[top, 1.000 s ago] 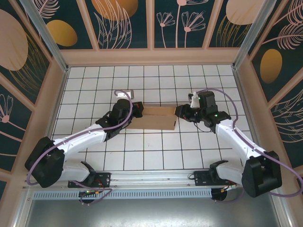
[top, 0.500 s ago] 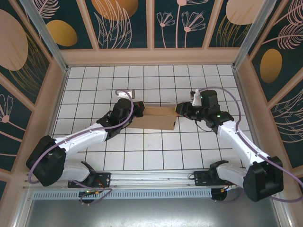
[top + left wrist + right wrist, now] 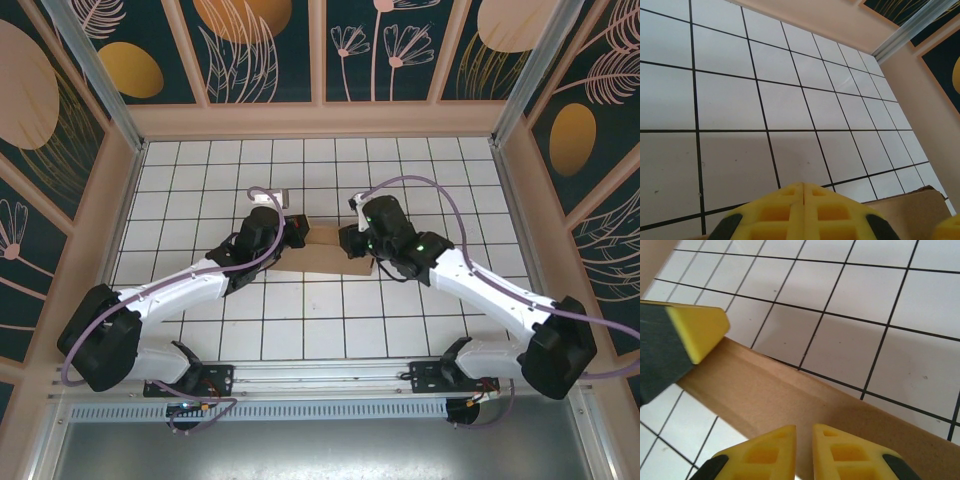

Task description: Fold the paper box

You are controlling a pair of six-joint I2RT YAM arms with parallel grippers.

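In the left wrist view, the left gripper [image 3: 803, 210] sits at the bottom edge with its jaws pressed together. A corner of the box [image 3: 905, 210] shows at lower right, with the tiled table [image 3: 790, 100] beyond. In the right wrist view, the right gripper [image 3: 805, 450] has its jaws a thin slit apart, and the box edge runs just past them. The top view adds the layout: the box is mid-frame with a gripper at each end.

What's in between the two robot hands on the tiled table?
From above, the brown cardboard paper box lies between the left gripper and right gripper.
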